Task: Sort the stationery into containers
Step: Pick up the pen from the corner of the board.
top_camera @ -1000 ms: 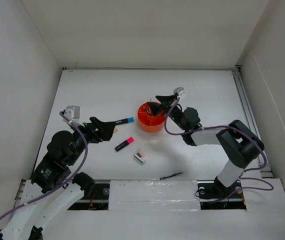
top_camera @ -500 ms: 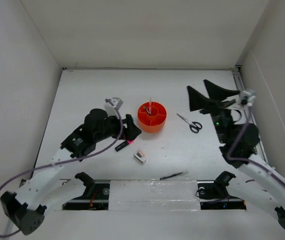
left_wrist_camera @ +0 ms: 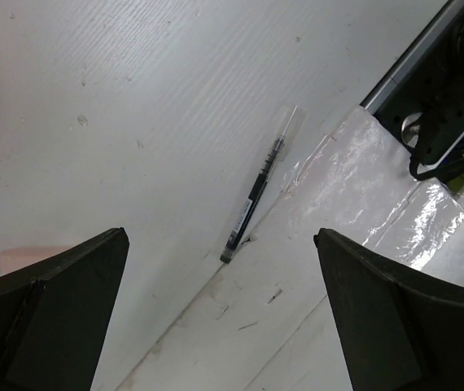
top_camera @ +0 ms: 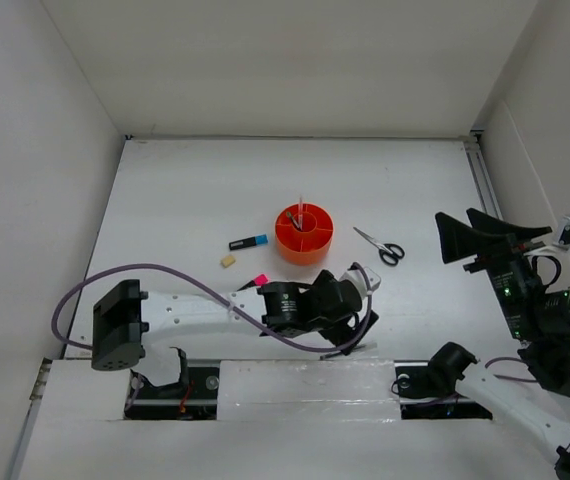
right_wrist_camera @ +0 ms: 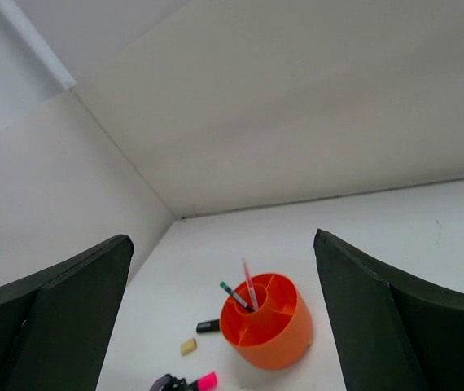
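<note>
Your top view looks down from high over the near side, taking in the whole bench (top_camera: 195,190). Your left wrist view hangs close over the bench's near edge, facing down at a thin black pen (left_wrist_camera: 254,195). Your right wrist view sits far back, looking across toward the orange organiser (right_wrist_camera: 269,326), shared with the top view.
</note>
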`<state>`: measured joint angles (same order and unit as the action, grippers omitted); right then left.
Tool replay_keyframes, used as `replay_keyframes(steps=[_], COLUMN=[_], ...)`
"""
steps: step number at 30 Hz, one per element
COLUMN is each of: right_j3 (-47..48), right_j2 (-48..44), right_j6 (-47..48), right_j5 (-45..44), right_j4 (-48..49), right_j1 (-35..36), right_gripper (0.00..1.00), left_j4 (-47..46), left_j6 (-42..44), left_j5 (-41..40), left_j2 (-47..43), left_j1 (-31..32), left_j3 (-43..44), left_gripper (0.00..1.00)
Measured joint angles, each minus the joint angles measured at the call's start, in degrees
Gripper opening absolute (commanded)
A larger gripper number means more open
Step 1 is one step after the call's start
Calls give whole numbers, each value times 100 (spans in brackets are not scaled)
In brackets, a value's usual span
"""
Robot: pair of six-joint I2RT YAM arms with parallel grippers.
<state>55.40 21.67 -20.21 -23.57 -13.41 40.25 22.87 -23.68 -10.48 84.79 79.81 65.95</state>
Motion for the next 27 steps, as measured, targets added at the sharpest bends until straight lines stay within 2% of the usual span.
replay_keyframes(steps=[6,13,17,20,24,27], right_j3=[7,-4,-4,-4,-4,-4], right_j2=[-398,-640,-782,-822,-833,-881], right_j6=[-48,-59,-61,-61,-57,-57], right_j5=[354,695,761,776,824,844], right_j4=[-544,-850,-940,-1001,-1069,-1121], right_j1=[0,0,0,0,0,0], right_gripper=[99,98,97,97,97,95], left_j4=[-256,-413,-446,-503,-614,-678], left_j6=[385,756,839,885,929,946], left_j5=[-138,-20,9,24,105,151], left_j2=[820,1934,2037,2050,2221,2387], left_j1=[269,293,295,295,295,295], left_j3=[151,424,433,503,693,732], left_gripper=[98,80,78,67,61,59])
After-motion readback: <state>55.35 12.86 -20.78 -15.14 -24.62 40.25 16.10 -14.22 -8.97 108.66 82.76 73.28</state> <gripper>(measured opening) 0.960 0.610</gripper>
